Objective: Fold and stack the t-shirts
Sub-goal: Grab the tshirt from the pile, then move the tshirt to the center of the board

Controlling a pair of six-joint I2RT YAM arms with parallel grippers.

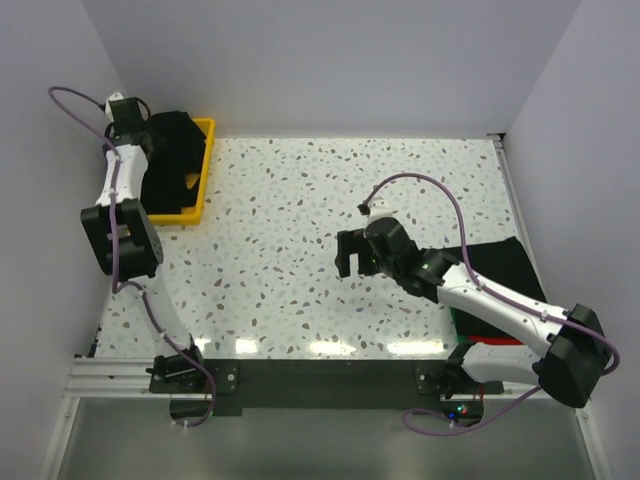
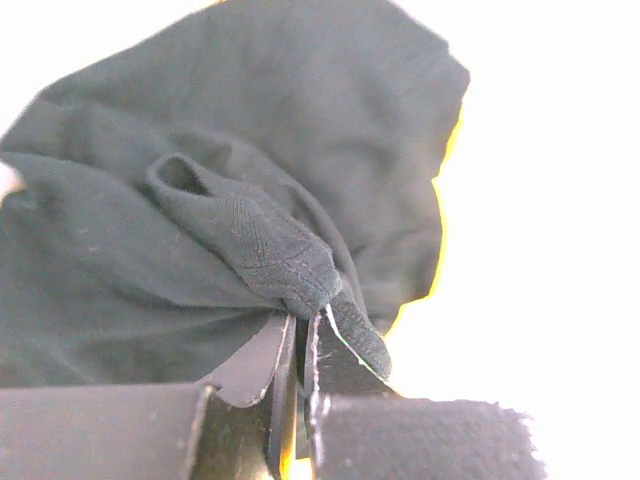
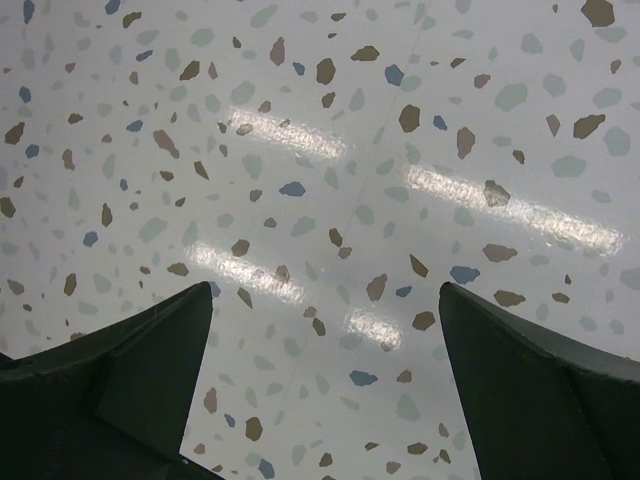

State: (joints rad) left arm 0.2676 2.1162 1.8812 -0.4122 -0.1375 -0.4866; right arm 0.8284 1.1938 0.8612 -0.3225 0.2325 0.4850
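Gripping state, left gripper (image 2: pixel 303 328): closed on a fold of the crumpled black cloth t-shirt (image 2: pixel 250 150).
Shirt location: yellow plastic tray (image 1: pixel 206 160), far-left corner.
Centre, right gripper (image 3: pixel 325 290): jaws wide, empty, over speckled white table (image 1: pixel 290 200).
Right edge: stack of folded t-shirts, black on top (image 1: pixel 505 265), flat.

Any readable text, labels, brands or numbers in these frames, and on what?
No readable text in any view.
The black shirt, yellow tray, stacked shirts, table, left arm and right arm show no print, label or number.
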